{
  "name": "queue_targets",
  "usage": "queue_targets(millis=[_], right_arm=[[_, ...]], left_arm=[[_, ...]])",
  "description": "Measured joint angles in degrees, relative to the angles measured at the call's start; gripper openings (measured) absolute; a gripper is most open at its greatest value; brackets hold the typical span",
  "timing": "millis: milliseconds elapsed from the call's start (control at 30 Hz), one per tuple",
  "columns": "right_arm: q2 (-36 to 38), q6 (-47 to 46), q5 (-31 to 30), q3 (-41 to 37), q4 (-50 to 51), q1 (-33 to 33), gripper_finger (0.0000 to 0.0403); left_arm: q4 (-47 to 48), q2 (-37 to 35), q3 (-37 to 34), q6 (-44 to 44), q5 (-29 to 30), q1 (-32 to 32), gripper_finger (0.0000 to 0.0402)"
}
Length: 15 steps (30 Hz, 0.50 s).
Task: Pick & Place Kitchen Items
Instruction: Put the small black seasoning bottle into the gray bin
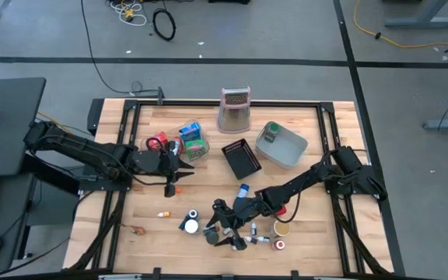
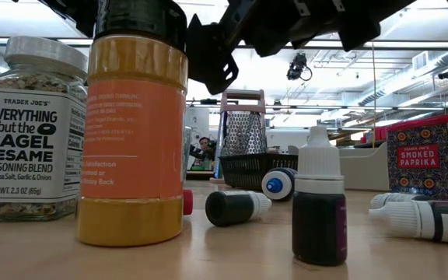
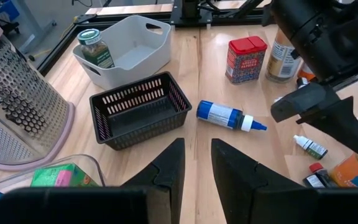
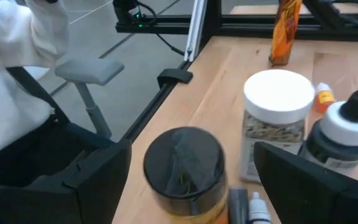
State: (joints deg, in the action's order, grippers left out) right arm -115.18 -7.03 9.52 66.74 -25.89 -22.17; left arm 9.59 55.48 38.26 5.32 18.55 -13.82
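Nearest the table's front edge, the right gripper [image 4: 191, 180] is hanging with fingers spread wide around the black-capped orange jar [image 4: 184, 171], empty, apparently lining up a grab; the seasoning jar [image 4: 277, 121] is standing just beside it. Farther back, the left gripper [image 3: 197, 165] is waiting, narrowly parted and holding nothing, facing the black basket [image 3: 138, 115] and blue-white bottle [image 3: 227, 116], with a green-capped jar [image 3: 94, 48] sitting in the grey bin [image 3: 148, 37] beyond.
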Motion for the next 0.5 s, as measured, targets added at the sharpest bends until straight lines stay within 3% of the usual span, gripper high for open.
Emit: queue_targets(millis=[267, 500], right_arm=[[-4.82, 0.1, 3.55, -0.08, -5.5, 0.07, 0.0345], [-5.22, 0.0, 6.0, 0.04, -7.33, 1.24, 0.0312]], left_arm=[[0.11, 0.0, 0.0, 0.02, 0.0, 0.0, 0.0088], [0.22, -0.02, 0.0, 0.04, 0.0, 0.0, 0.0088]])
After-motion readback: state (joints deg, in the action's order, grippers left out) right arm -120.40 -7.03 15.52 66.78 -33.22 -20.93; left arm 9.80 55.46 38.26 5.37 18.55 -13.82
